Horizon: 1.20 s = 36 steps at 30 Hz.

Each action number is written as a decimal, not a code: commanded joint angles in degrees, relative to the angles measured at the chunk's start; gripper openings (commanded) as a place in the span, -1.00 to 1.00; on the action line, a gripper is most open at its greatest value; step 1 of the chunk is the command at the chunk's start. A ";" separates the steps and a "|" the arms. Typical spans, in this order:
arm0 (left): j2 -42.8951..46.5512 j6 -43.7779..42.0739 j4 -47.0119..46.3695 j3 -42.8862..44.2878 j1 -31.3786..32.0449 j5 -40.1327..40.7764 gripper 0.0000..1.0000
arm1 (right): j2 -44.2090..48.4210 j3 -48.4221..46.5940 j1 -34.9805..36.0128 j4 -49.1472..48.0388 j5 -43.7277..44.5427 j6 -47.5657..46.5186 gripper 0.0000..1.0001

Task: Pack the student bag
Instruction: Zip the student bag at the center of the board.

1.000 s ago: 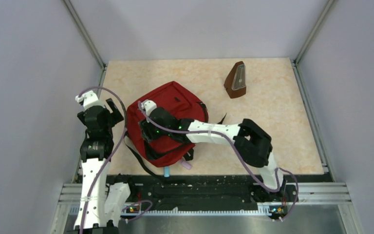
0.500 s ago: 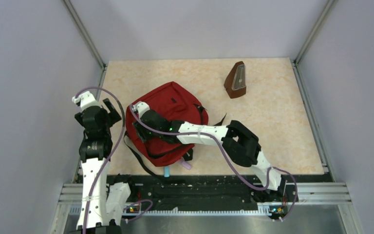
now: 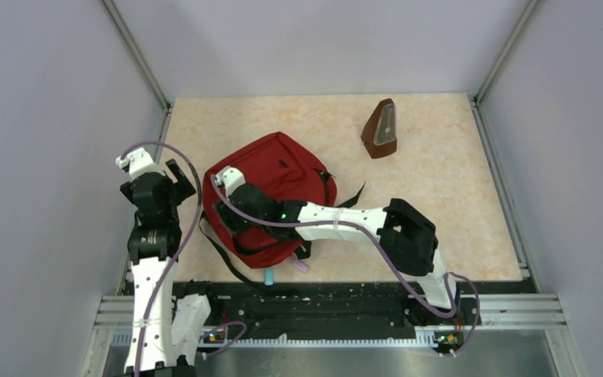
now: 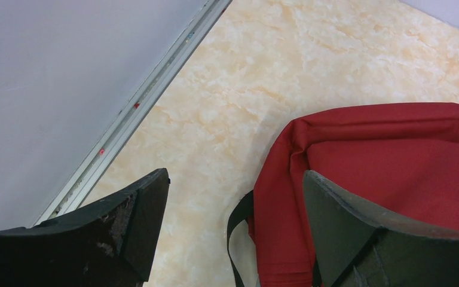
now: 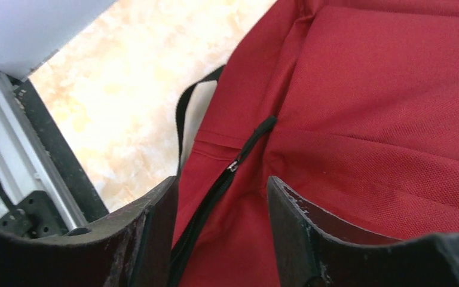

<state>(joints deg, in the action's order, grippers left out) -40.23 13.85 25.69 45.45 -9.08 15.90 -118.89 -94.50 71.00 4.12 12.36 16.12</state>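
Note:
The student bag (image 3: 279, 161) is a red backpack lying flat at the table's left middle, its black straps trailing toward the near edge. My right gripper (image 3: 234, 224) reaches across it and hovers low over its near-left part. In the right wrist view its jaws are open (image 5: 221, 203) over the red fabric (image 5: 382, 119), either side of a black zipper line with a metal pull (image 5: 233, 166). My left gripper (image 3: 177, 177) is open and empty just left of the bag. In the left wrist view (image 4: 233, 200) it frames the bag's edge (image 4: 394, 149) and a black strap (image 4: 237, 221).
A brown pyramid-shaped metronome (image 3: 381, 129) stands at the back right. A small blue thing (image 3: 269, 276) and a small pink thing (image 3: 301, 267) stick out from under the bag at the near edge. A metal rail (image 4: 149, 95) runs along the table's left side.
My right gripper has slid left over the bag, then a little back toward the near side. My left gripper has shifted slightly left. The bag has barely moved.

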 commanded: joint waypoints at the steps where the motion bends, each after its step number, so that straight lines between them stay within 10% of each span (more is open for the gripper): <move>1: 0.92 0.48 -2.65 -0.17 -0.32 -0.43 0.73 | 3.00 0.14 0.72 -2.10 -0.77 0.36 0.06; 36: 1.39 0.48 -2.84 -0.50 -0.32 -0.59 0.73 | -15.67 -15.72 -2.69 1.92 5.99 3.59 -0.29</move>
<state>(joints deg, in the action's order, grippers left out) -39.83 13.87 25.67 45.28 -9.08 15.66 -133.62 -107.77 69.69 6.87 16.12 20.12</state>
